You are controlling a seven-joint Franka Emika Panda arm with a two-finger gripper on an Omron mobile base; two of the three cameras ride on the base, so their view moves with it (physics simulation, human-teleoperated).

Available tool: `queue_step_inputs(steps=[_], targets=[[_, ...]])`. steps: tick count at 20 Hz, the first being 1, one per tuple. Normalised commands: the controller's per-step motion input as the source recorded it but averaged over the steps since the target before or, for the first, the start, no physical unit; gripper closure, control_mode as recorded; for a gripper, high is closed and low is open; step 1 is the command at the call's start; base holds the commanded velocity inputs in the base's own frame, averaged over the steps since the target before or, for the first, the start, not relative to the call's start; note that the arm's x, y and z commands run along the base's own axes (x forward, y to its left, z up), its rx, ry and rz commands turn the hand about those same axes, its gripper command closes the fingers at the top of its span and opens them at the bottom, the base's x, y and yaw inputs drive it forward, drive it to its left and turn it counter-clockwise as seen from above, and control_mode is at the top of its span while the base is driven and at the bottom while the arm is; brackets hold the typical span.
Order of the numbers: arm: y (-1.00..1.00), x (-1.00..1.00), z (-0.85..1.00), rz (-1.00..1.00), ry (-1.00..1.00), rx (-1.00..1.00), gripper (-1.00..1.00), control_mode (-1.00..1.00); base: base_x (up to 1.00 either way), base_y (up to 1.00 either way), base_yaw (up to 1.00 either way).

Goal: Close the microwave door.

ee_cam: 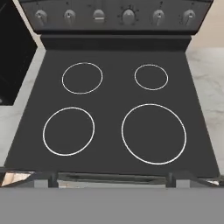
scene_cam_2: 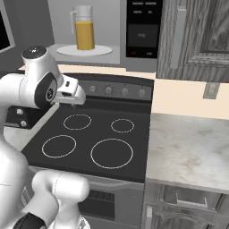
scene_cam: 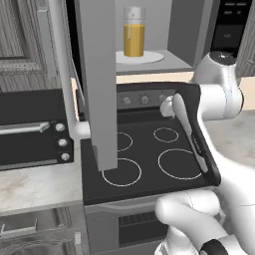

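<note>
From the left base view, the microwave door [scene_cam: 97, 74] is swung wide open, sticking straight out over the stove [scene_cam: 149, 149], edge-on to the camera. Its pale bar handle [scene_cam: 62, 64] runs down its left side. Behind it the microwave [scene_cam: 184, 35] is open, with a pitcher of orange liquid [scene_cam: 134, 32] on the white turntable plate [scene_cam: 142, 57]. The toaster oven [scene_cam: 32, 129] sits left of the stove.

In the right base view, the arm's wrist [scene_cam_2: 67, 91] hangs over the stove's back left corner, below the microwave cavity. The black button panel [scene_cam_2: 143, 29] is on the microwave's right.

The hand view looks straight down at the stove's four burner rings [ee_cam: 153, 133] and knob row [ee_cam: 127, 16]. Can't tell if the jaws are apart or together, honestly. The door is up and off to the side of the hand, not between the jaws.
</note>
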Motion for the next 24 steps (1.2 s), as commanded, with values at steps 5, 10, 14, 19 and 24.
queue_step_inputs(steps=[5, 10, 14, 19, 24], targets=[[-0.02, -1.0, 0.66, -0.25, -0.37, 0.0, -1.0, -1.0, 0.0, 0.0, 0.0], [0.07, -1.0, 0.74, -0.31, -0.36, -0.01, -1.0, -1.0, 0.0, 0.0, 0.0], [0.06, -1.0, 0.55, -0.33, -0.26, -0.03, -1.0, -1.0, 0.0, 0.0, 0.0], [0.14, -0.92, 0.37, -0.27, -0.12, -0.13, -1.0, -1.0, 0.0, 0.0, 0.0], [0.14, -1.0, 0.29, -0.22, -0.05, -0.17, -1.0, -1.0, 0.0, 0.0, 0.0]])
